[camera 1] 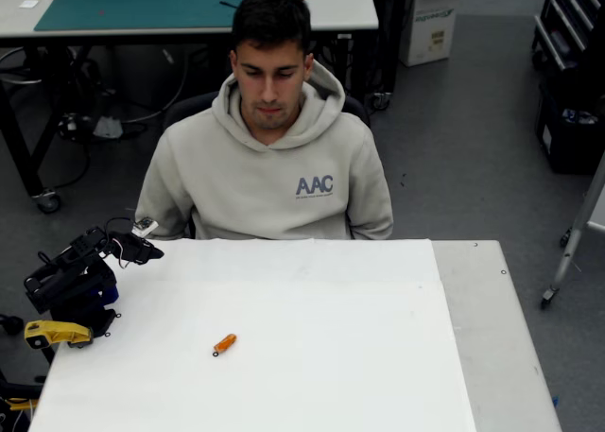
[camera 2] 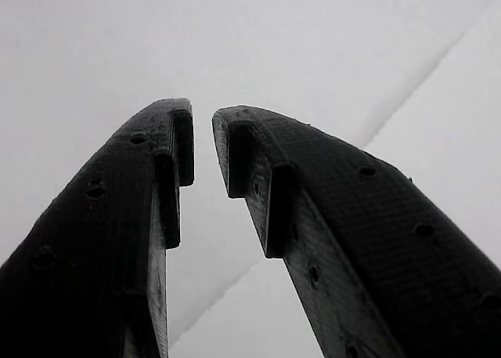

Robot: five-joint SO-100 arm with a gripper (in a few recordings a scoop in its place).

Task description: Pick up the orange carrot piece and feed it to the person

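1. Looking down from the overhead view, we are seeing the orange carrot piece (camera 1: 225,343) lying alone on the white table (camera 1: 378,356), slightly toward nine o'clock from the table's middle, its darker end pointing toward seven o'clock and its bright end toward one o'clock.
2. We are finding the gripper (camera 1: 142,250) at the table's ten o'clock corner, folded above the dark arm base (camera 1: 71,285), well apart from the carrot piece and touching nothing.
3. We are reading the jaws in the wrist view as nearly closed: the two black fingers (camera 2: 168,150) are leaving only a narrow slit between their tips, and the gripper (camera 2: 203,139) is gripping nothing, with bare white tabletop behind.
4. We are noting the person (camera 1: 274,167) sitting at twelve o'clock behind the table's far edge, head bowed toward the surface.
5. We are judging the carrot piece to be very light, stiff and smooth, so likely to roll or skid away if nudged from one side; it looks too small to be fragile.
6. We are thinking the best hold is across its short width at mid-length, the jaws opening wider first and closing squarely on both long sides.
7. We are judging the task barely begun: the reach toward four o'clock from the gripper is not yet made.
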